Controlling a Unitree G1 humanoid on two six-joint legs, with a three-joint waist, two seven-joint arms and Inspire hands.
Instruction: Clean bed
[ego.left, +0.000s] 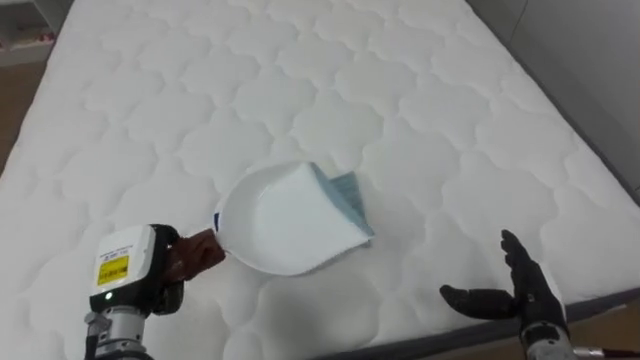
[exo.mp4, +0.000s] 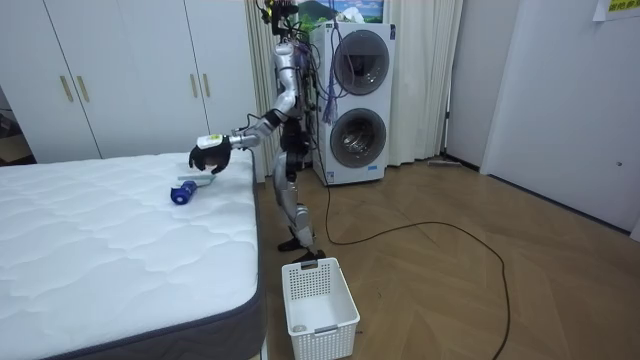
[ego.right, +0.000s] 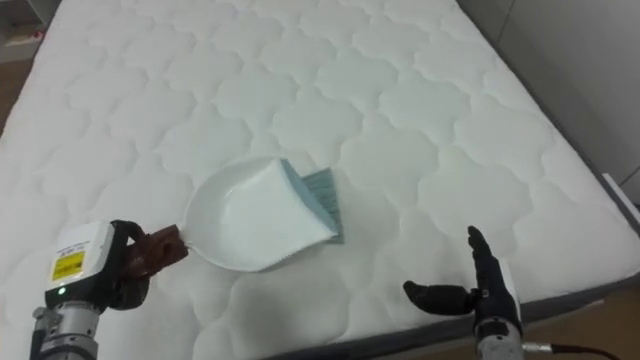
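Because scooping needs a flat lip, dustpan (ego.left: 285, 225): flat on mattress (ego.left: 300, 80), near left.
Left hand (ego.left: 168, 268): curled round its brown handle.
Right hand (ego.left: 520, 295): fingers spread, empty, near right.
Blue-grey brush bristles (ego.left: 345, 198): touching the pan's lip.

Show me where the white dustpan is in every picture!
Left eye view: the dustpan lies on the bed, just below the middle.
Right eye view: left of the middle, low.
Room view: small, blue-tipped, on the bed, left of the middle.
Shared landmark: the left robot hand at its handle.
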